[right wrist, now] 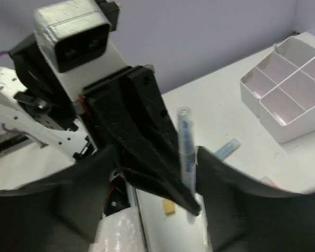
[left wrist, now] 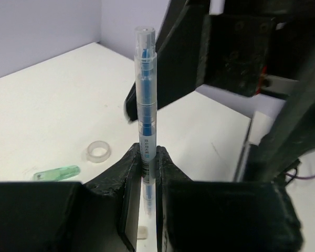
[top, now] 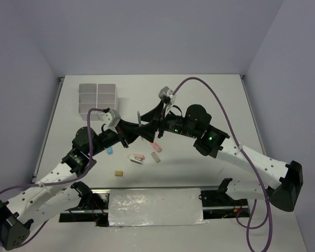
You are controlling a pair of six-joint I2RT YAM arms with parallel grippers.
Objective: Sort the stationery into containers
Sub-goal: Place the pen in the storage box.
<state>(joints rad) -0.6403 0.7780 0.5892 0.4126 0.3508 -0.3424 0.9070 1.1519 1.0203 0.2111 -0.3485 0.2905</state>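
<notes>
My left gripper (left wrist: 148,157) is shut on a clear blue highlighter (left wrist: 145,94) and holds it upright above the table, mid-table in the top view (top: 140,130). My right gripper (right wrist: 157,178) is open, its jaws wide apart on either side of the highlighter (right wrist: 186,147) and the left fingers; it meets the left gripper in the top view (top: 150,127). The white compartment box (top: 97,98) stands at the back left, also in the right wrist view (right wrist: 289,89). A clear tape ring (left wrist: 97,152) and a green highlighter (left wrist: 56,172) lie on the table.
Under the grippers lie a small blue item (top: 109,150), a pink-and-white stapler-like piece (top: 137,158), a pink item (top: 156,146), a pale eraser (top: 156,156) and a tan block (top: 118,172). Cables loop over both arms.
</notes>
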